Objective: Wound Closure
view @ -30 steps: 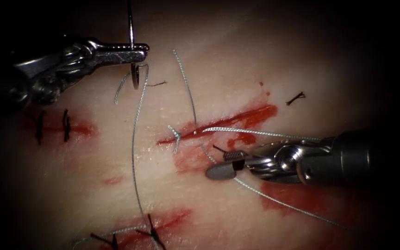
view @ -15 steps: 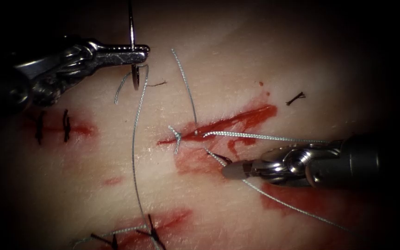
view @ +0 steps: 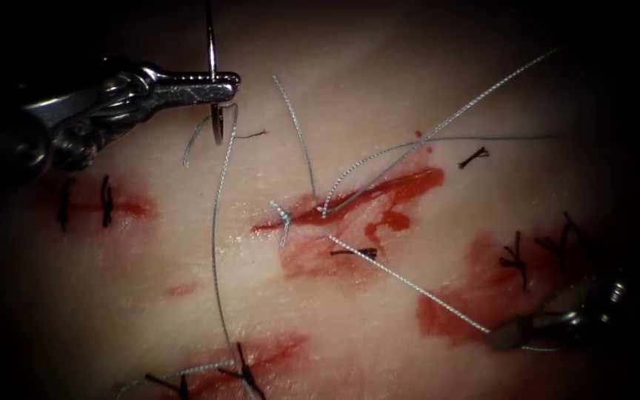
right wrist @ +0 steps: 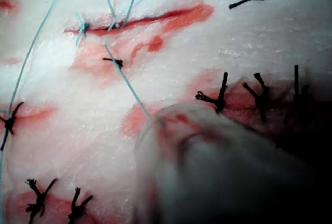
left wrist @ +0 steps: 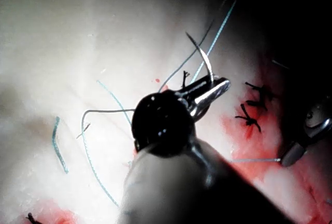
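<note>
At the far left, the left hand [view: 220, 85] is closed on the needle [view: 210, 44], gripping it partway along its curve. The needle stands upright across the jaws, clear of the tissue [view: 187, 244], with its tail end just below the jaws, where the thread [view: 215, 244] leaves it. From there the thread runs down toward the near edge, well left of the cut [view: 350, 200].

Old dark stitches [view: 83, 201] sit on the left, and more lie at the near edge; they look like finished work from other cuts.

At the middle, the cut has one pale knot [view: 282, 215] at its left end, so one stitch seems done. To the right of the knot the cut lies open, with red fluid [view: 401, 185] in it and on the tissue near it. Thread enters the cut just right of the knot, and strands rise from there to the far right. Most of the closing appears left to do.

At the near right, the right hand [view: 501, 341] is closed on a strand that stretches taut from the cut to its jaws. A second ago it worked beside the cut with jaws open; it has since pulled back to the near right, drawing the strand with it.
</note>
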`<state>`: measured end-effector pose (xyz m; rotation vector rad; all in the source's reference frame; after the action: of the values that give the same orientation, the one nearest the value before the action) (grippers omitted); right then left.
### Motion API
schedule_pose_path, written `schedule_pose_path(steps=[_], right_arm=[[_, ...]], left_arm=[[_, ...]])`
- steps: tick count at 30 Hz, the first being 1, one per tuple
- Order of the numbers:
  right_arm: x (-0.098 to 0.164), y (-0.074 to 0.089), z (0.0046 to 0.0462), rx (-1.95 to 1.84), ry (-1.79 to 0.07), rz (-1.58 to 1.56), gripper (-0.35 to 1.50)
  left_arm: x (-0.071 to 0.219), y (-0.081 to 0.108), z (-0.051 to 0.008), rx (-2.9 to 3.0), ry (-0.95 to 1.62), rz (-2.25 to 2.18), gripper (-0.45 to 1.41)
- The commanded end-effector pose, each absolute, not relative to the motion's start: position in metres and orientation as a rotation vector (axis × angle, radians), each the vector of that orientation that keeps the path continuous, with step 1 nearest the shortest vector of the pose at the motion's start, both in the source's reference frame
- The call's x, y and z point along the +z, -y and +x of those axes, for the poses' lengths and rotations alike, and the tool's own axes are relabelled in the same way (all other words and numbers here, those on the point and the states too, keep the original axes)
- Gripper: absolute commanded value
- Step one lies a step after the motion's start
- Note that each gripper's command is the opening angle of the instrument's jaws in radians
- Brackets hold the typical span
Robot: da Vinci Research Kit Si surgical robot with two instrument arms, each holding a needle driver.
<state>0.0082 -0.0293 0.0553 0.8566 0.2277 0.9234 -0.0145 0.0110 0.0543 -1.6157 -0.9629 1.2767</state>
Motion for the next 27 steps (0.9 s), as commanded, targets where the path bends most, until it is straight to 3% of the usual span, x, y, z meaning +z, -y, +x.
schedule_pose_path(steps=[1,9,14,15,16,17,19,27], right_arm=[[0.055,0.030,0.0062,0.936,-0.192,0.850,-0.35],[0.054,0.029,-0.0021,0.973,-0.016,0.836,-0.35],[0.054,0.029,-0.0028,0.982,0.025,0.840,-0.35],[0.054,0.029,-0.0025,0.992,0.026,0.839,-0.06],[0.054,0.029,-0.0020,0.973,-0.005,0.825,0.62],[0.054,0.028,-0.0016,0.945,-0.038,0.814,0.91],[0.053,0.027,-0.0003,0.889,-0.143,0.793,1.15],[0.050,0.020,0.0076,0.889,-0.492,0.667,1.11]], left_arm=[[0.055,-0.011,-0.0150,1.279,0.964,-1.614,-0.45],[0.055,-0.011,-0.0148,1.277,0.960,-1.612,-0.45],[0.055,-0.011,-0.0148,1.273,0.964,-1.608,-0.45],[0.055,-0.011,-0.0148,1.273,0.964,-1.608,-0.45],[0.055,-0.011,-0.0148,1.273,0.964,-1.608,-0.45],[0.055,-0.011,-0.0148,1.273,0.964,-1.608,-0.45],[0.055,-0.011,-0.0148,1.273,0.964,-1.608,-0.45],[0.055,-0.011,-0.0149,1.273,0.964,-1.608,-0.45]])
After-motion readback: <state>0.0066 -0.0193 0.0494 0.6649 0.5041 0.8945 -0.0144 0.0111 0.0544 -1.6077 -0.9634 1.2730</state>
